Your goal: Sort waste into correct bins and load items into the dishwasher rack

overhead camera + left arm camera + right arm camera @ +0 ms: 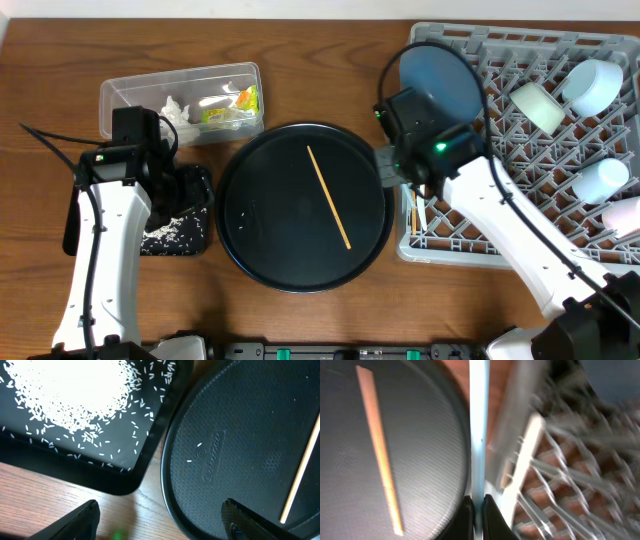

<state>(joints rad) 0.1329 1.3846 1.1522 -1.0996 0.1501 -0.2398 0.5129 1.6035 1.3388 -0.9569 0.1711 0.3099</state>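
The wood-grain tabletop (40,60) carries a large round black tray (270,230) at its centre, its floor finely pebbled with an embossed logo, and one slim, straight orange chopstick (329,197) lies diagonally across it. To its left sits the shallow black tray (150,445), smooth with rounded corners and a raised lip, holding a dense heap of white rice grains (65,395) with loose grains around it; two stray grains rest on the round tray near the logo. Behind it, the clear plastic tub (130,95) holds crumpled white tissue scraps (180,108) and a yellow-green wrapper (235,105). The left tool (160,505) hangs low over the gap where the black tray's corner almost meets the round tray's rim, its dark fingers spread wide and holding nothing; the rice lies just beyond it to one side. On the right, the grey dishwasher rack (530,40), a square lattice of pegs, holds a dark blue plate (440,80) on edge, a pale green bowl (537,105) and a light blue cup (592,85). The right tool (478,510) is at the rack's left wall, between rack and round tray, its fingers pressed together on a thin, straight, light blue stick that looks like a utensil (478,420), though the blur leaves that uncertain.
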